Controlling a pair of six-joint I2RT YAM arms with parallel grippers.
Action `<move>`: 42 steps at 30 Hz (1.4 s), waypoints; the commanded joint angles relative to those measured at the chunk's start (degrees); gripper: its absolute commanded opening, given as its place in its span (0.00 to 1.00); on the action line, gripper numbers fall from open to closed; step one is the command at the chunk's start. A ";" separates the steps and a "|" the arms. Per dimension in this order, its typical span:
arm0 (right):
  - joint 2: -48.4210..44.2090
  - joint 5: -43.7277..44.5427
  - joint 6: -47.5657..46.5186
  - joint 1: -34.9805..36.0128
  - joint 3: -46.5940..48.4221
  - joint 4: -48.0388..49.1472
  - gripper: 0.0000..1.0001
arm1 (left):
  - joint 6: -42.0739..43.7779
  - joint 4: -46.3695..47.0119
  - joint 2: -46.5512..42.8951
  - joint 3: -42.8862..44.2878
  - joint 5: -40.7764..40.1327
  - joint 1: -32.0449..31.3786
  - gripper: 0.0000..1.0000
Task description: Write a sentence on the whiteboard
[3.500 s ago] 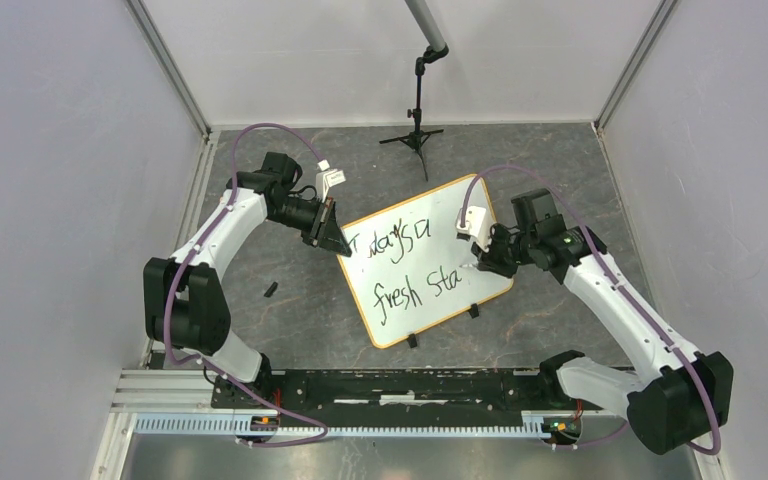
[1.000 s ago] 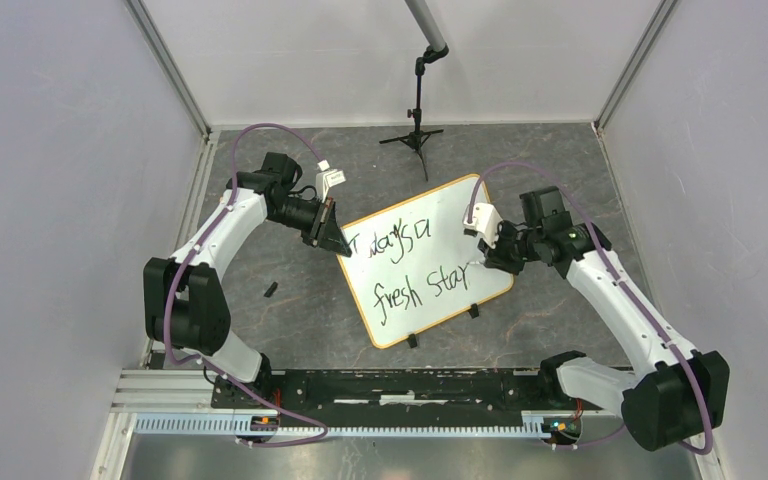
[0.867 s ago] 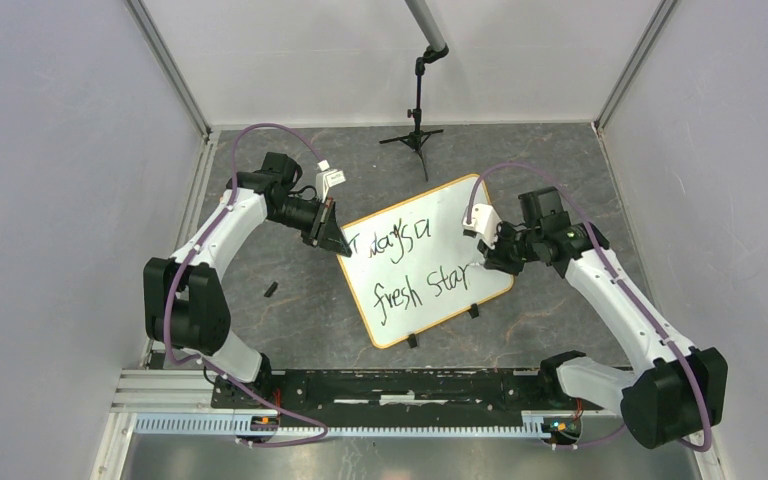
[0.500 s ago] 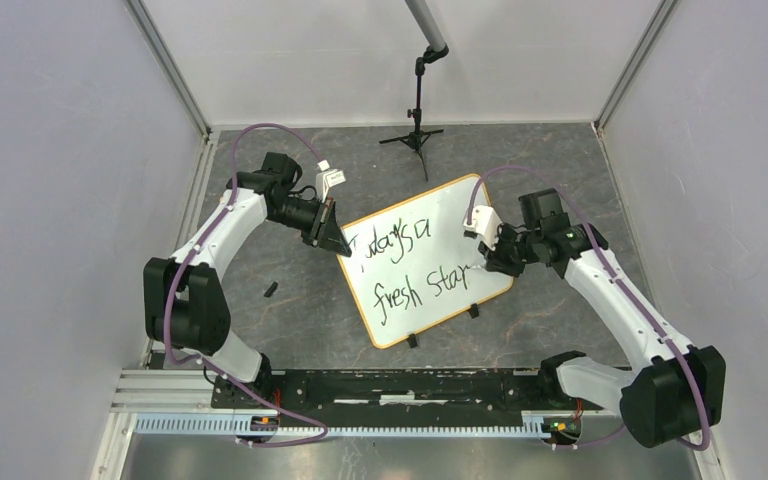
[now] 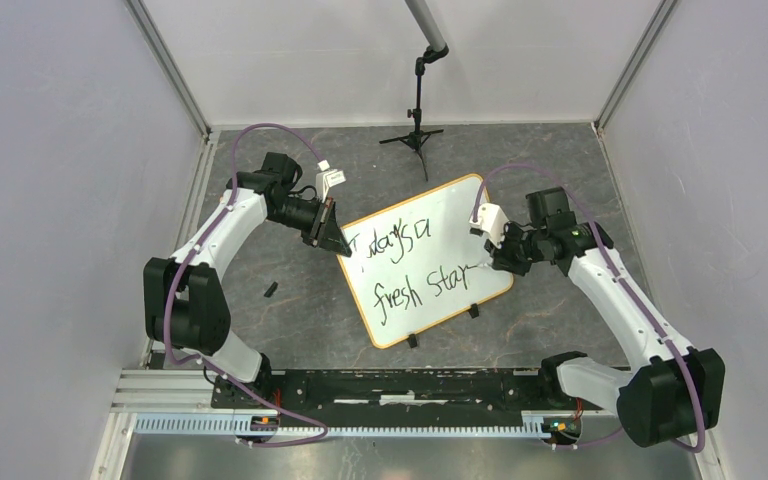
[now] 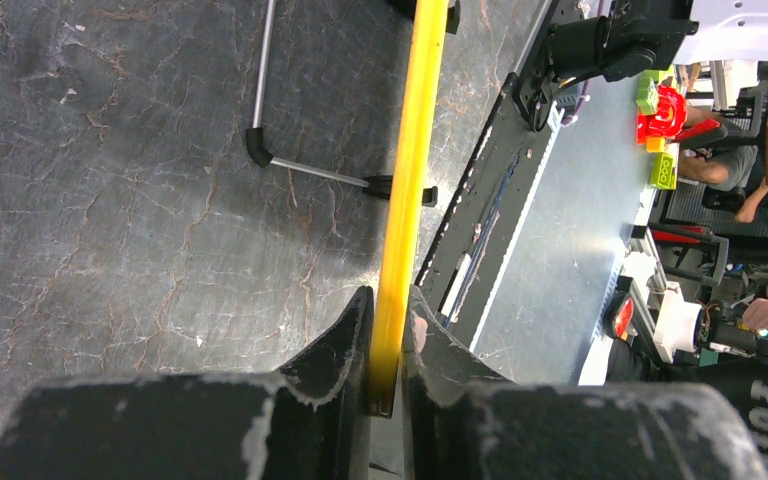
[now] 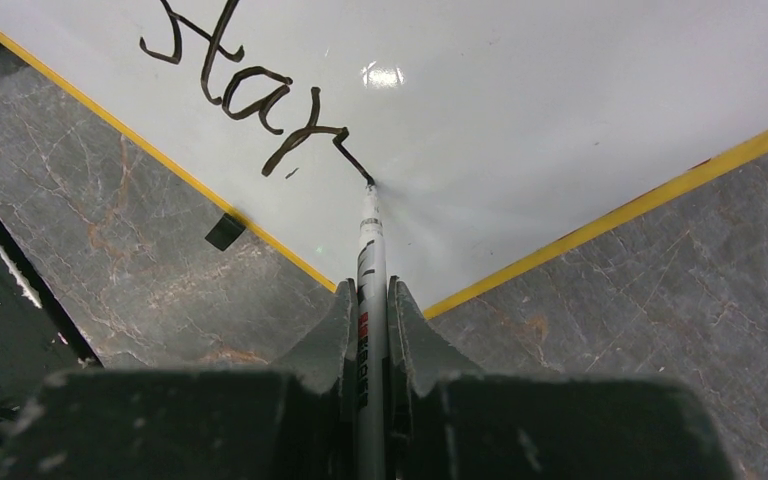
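Top line of the sentence (image 5: 400, 246) is hard to read; below it, "fresh Star". The left gripper (image 6: 388, 305) pinches the whiteboard (image 5: 442, 214) by its rim, the right gripper (image 7: 370, 292) a marker (image 7: 369, 235).

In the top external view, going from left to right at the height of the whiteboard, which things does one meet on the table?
small black piece → left gripper clamped on the whiteboard corner → the sentence → right gripper holding the marker

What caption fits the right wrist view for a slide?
The right hand holds a marker, tip on the whiteboard, at the end of the black writing "Star".
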 commanded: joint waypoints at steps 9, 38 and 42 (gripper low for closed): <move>0.07 -4.63 -2.16 -0.53 6.26 0.06 0.00 | 4.48 2.96 0.94 -0.60 -6.84 -0.62 0.03; -1.51 -2.84 -4.32 -0.45 -3.55 -0.72 0.00 | 4.64 2.96 1.52 -0.42 -6.88 -0.65 0.03; -1.53 -0.71 -4.54 -0.50 -2.08 -0.76 0.00 | 4.55 2.95 1.41 -0.38 -6.75 -0.64 0.02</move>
